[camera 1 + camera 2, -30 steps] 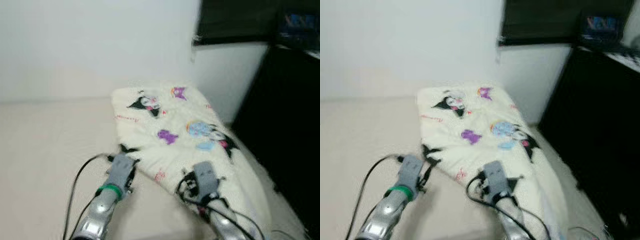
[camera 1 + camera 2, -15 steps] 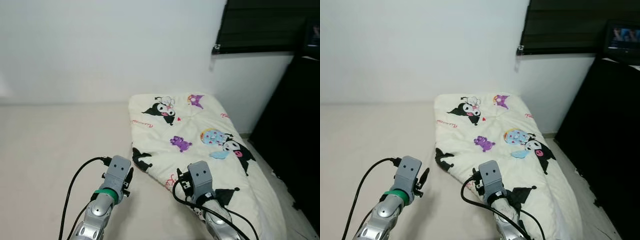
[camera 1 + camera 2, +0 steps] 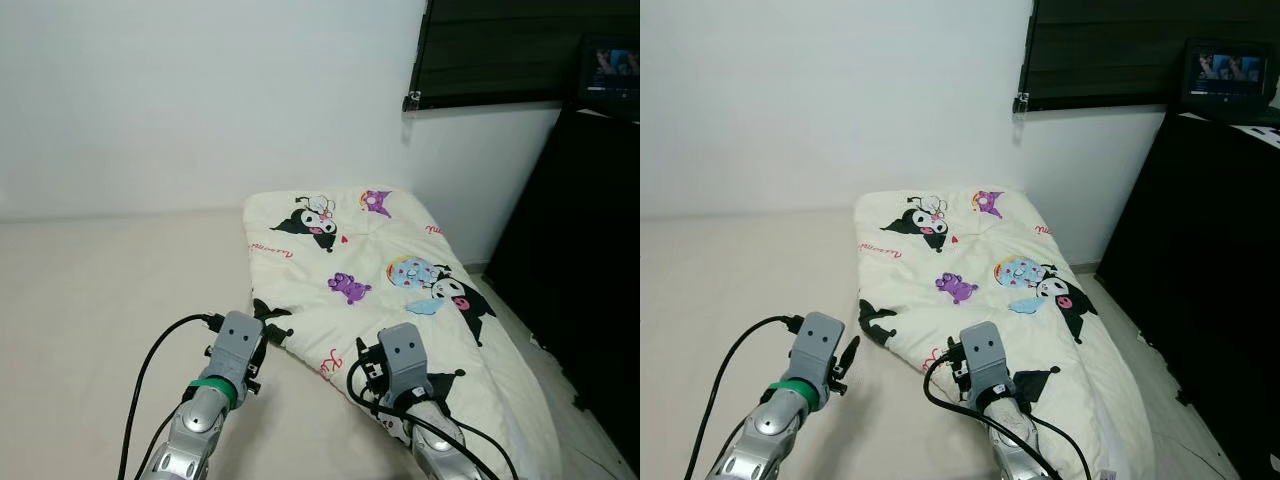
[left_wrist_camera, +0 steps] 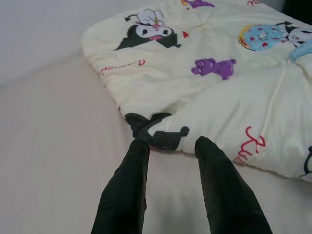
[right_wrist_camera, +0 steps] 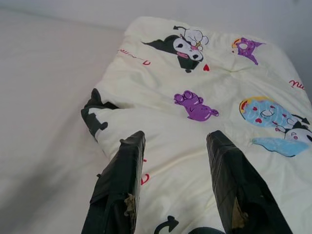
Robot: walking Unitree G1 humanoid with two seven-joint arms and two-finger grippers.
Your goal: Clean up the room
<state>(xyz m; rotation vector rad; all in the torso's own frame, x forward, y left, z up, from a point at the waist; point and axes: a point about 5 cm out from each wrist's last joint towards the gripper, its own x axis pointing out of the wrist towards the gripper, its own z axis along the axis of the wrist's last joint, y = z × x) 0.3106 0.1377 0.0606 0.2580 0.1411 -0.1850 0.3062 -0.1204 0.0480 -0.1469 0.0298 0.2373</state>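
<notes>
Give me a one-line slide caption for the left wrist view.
Open left gripper poised on the cream bed sheet, fingertips just short of the folded cartoon-print quilt edge.

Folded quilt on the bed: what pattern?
Cream quilt with black, purple and blue cartoon characters; clearest in the right wrist view.

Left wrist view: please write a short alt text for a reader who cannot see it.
The left gripper, its two black fingers open, points at the near edge of a cream cartoon-print quilt lying on a beige bed sheet.
</notes>
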